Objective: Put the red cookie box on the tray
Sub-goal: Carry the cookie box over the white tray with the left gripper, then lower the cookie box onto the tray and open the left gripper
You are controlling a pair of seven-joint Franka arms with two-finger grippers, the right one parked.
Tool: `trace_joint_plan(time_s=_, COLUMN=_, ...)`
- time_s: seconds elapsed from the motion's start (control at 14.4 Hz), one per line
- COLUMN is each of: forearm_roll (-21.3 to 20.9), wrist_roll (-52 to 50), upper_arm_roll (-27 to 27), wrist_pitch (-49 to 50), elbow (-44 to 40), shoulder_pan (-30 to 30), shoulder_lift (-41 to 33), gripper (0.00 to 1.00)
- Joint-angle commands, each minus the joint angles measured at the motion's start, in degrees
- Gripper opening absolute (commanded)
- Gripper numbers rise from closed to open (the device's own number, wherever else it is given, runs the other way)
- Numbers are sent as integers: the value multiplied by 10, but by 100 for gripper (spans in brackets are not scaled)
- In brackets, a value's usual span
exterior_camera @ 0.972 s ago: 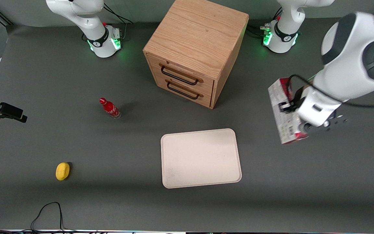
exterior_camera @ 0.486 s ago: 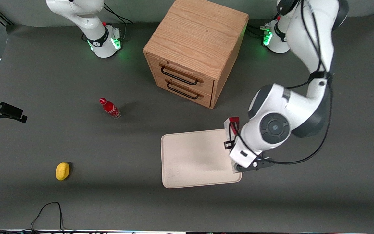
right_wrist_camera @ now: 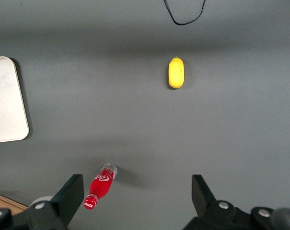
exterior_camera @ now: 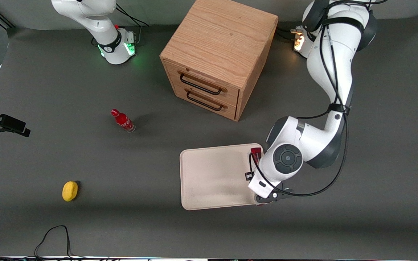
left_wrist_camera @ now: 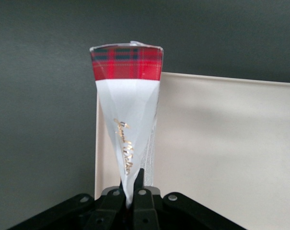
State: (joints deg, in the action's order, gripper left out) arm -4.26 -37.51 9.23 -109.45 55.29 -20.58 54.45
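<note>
Tray (exterior_camera: 209,174): bare cream floor is left open across most of its width. The edge toward the working arm's end is occupied by the tool (exterior_camera: 263,197), closed on the red cookie box (left_wrist_camera: 128,120). Wooden drawer cabinet (exterior_camera: 216,58): farther from the front camera, apart. Red bottle (exterior_camera: 122,120) and yellow object (exterior_camera: 70,191): well apart, toward the parked arm's end of the surface (exterior_camera: 85,224).
</note>
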Motion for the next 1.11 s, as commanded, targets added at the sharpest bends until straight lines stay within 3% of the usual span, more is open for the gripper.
trace_joint_plan(time_s=0.0, forearm_roll=-12, wrist_roll=-13, upper_arm_roll=-7, wrist_pitch=-42, elbow=49, shoulder_pan=-7, shoulder_lift=-10, gripper=0)
trace_joint_plan(time_s=0.49, forearm_roll=-14, wrist_roll=-29, upper_arm_roll=-7, wrist_pitch=-48, elbow=61, shoulder_pan=-8, shoulder_lift=-10, gripper=0)
trace_joint_plan(time_s=0.62, forearm_roll=-17, wrist_roll=-27, upper_arm_roll=-7, wrist_pitch=-48, elbow=62, shoulder_pan=-7, shoulder_lift=-11, gripper=99)
trace_joint_plan(time_s=1.04, forearm_roll=-24, wrist_roll=-26, upper_arm_roll=-6, wrist_pitch=-30, elbow=66, shoulder_pan=-3, shoulder_lift=-40, gripper=100)
